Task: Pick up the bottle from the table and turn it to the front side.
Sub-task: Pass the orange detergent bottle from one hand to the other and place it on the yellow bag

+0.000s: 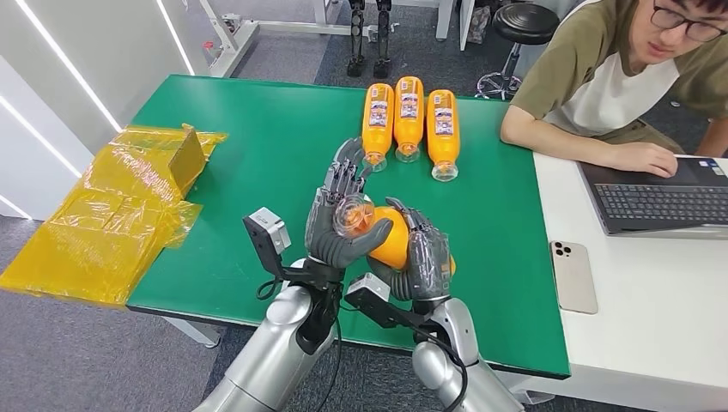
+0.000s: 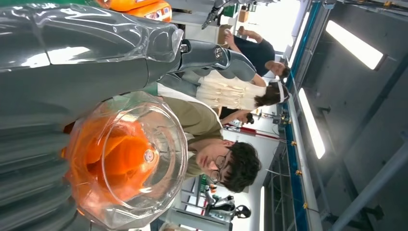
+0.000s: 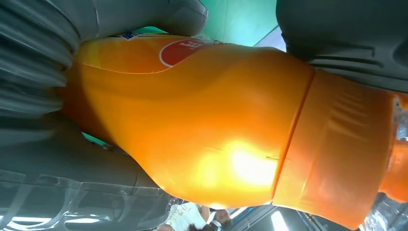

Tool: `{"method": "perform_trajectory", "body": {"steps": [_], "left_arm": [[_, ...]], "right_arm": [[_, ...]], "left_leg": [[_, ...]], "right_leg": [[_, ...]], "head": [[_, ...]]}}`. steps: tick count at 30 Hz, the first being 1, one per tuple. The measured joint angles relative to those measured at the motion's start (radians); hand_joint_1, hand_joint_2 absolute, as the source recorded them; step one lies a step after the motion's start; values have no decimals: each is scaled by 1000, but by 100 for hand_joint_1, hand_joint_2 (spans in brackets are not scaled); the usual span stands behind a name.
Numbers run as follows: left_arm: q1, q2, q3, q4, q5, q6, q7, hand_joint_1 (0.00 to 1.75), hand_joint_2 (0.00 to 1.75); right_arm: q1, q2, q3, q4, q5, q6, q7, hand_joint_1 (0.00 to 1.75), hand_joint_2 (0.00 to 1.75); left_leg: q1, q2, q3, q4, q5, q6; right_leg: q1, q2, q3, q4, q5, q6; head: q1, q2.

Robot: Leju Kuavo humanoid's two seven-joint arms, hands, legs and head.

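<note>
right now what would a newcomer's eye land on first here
The orange plastic juice bottle, gripped above the green table by the right robot hand. Beyond it, three more orange bottles lie side by side, and a person with a laptop sits at the right.

Bright, even overhead light fills the head view; the green-topped desk (image 1: pixel 257 154) is sharp, with only soft, faint shadows. In the left wrist view, long ceiling light strips (image 2: pixel 353 43) blow out to white, and the clear bottle cap (image 2: pixel 127 159) close to the lens is soft. In the right wrist view, the orange plastic bottle (image 3: pixel 202 120) carries a glaring highlight and is slightly blurred.
</note>
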Motion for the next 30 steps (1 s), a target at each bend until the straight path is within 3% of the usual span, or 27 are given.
{"method": "perform_trajectory", "body": {"steps": [7,11,30], "left_arm": [[-2,-2,1,15,-23,10,-6,0,175],[-2,-2,2,15,-67,32,-6,174,175],[-6,-4,2,15,-177,106,1,175,175]], "right_arm": [[1,-2,16,2,-7,0,40,175,175],[1,-4,29,1,-19,0,57,175,175],[-39,37,11,48,-85,0,-37,175,175]], "left_leg": [[0,0,0,0,0,0],[0,0,0,0,0,0],[0,-1,-1,0,0,0]], "right_leg": [[0,0,0,0,0,0],[0,0,0,0,0,0],[0,-1,0,0,0,0]], "head": [[0,0],[0,0],[0,0]]}}
